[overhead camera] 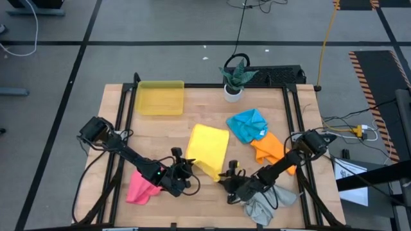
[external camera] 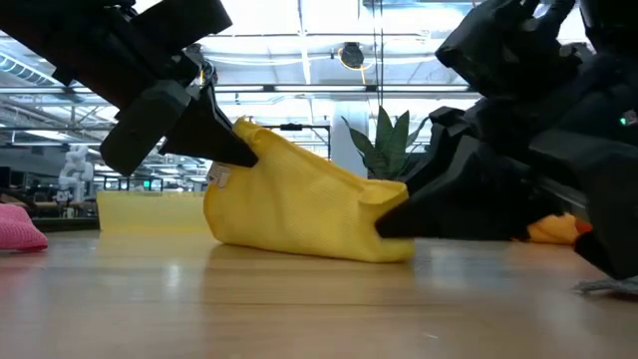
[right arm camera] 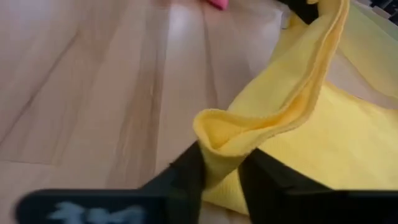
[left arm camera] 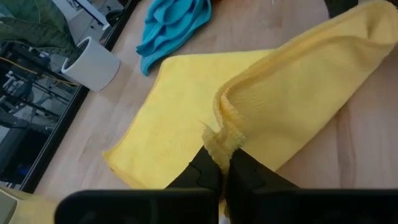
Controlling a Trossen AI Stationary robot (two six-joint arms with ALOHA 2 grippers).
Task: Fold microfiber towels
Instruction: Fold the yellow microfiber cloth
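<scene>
fingers of both grippers pinched on yellow towel (overhead camera: 208,149), near desk's front edge: left gripper (left arm camera: 225,163) on one front corner, right gripper (right arm camera: 221,163) on the other. step: first fold. next: carry both corners evenly to rear edge.

Robotics lab: cabled rig, taped floor

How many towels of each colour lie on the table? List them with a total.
Yellow towel: 1, pinched by the left gripper and the right gripper
Pink towel: 1
Blue towel: 1
Orange towel: 1
Grey towel: 1
Total: 5 towels
</scene>
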